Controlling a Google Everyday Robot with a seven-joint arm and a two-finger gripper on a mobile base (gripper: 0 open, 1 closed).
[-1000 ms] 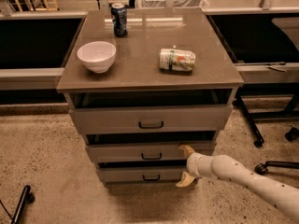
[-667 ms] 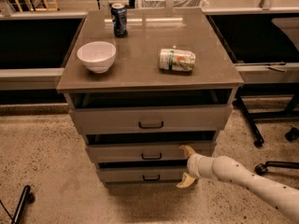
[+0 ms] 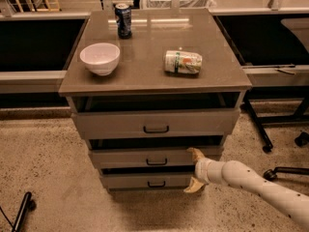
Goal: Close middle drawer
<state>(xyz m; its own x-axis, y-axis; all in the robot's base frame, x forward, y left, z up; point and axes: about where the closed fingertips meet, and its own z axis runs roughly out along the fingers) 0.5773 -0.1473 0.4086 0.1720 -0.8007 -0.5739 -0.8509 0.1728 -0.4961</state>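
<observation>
The middle drawer [image 3: 140, 157] is a low grey-brown front with a small dark pull [image 3: 156, 162]. It stands slightly out from the cabinet, with a dark gap above it. My gripper [image 3: 189, 170] is at the right end of that front, on a white arm coming from the lower right. It is open. The upper finger [image 3: 195, 153] is in front of the middle drawer, and the lower finger [image 3: 192, 186] reaches down past the lowest drawer [image 3: 145, 181]. It holds nothing.
The taller top drawer [image 3: 154, 123] is also partly out. On the cabinet top [image 3: 145, 66] stand a white bowl [image 3: 100, 57], a dark can [image 3: 123, 20] and a green-and-white can [image 3: 182, 62] lying on its side. Chair wheels [image 3: 268, 148] are at the right, a dark leg [image 3: 21, 210] at the lower left.
</observation>
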